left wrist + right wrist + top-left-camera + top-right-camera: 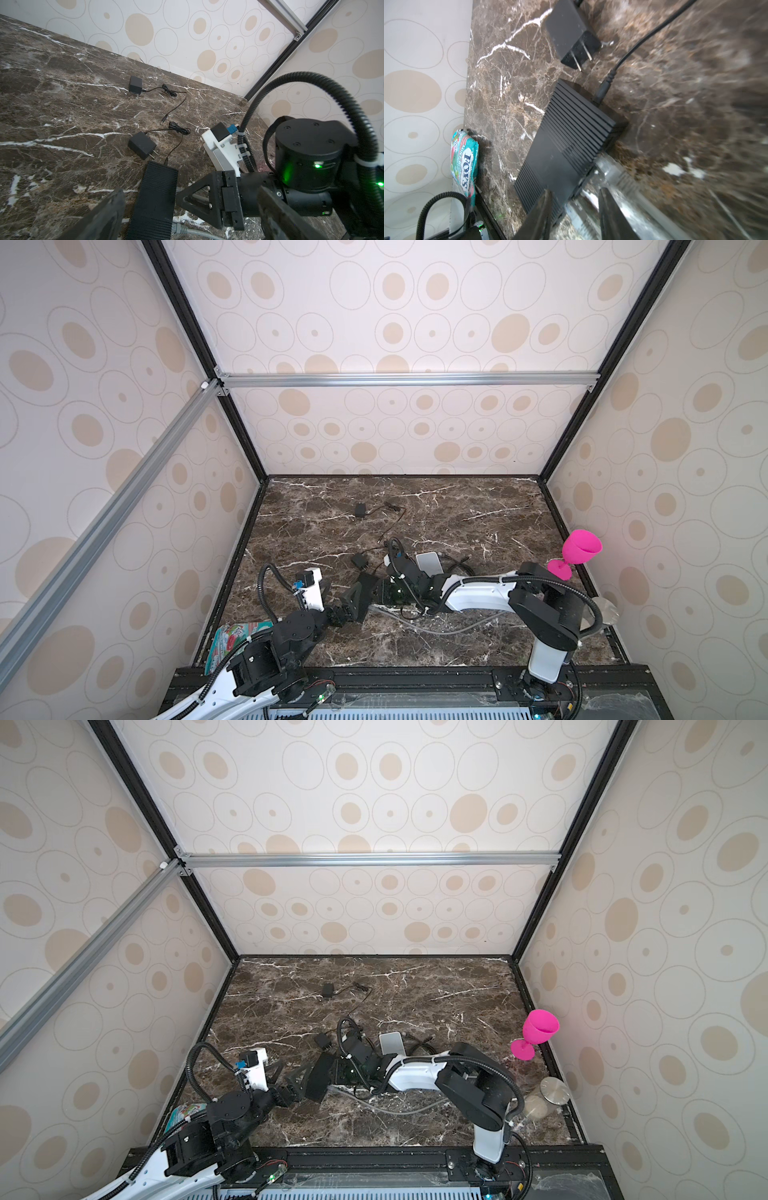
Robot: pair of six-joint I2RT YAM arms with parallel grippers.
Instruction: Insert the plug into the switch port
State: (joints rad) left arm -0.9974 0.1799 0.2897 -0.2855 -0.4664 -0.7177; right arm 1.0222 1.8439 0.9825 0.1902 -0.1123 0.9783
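Right wrist: "FOX'S MINT" candy packet (464,164)

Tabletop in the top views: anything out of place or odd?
Three items unrelated to plugging: a pink goblet by the right wall looks tilted, a glass jar nearer the front seems tipped over, and a mint packet stands on edge against the left wall. A barrel plug lies loose, plugged into nothing.

You are getting heavy blur just ahead of the right gripper (574,194): the grey plug (620,178) beside the switch (566,145) is smearing, so you are not seeing whether it is seated or whether the fingers (542,214) are gripping anything. In both top views those fingertips are merging into the dark switch.
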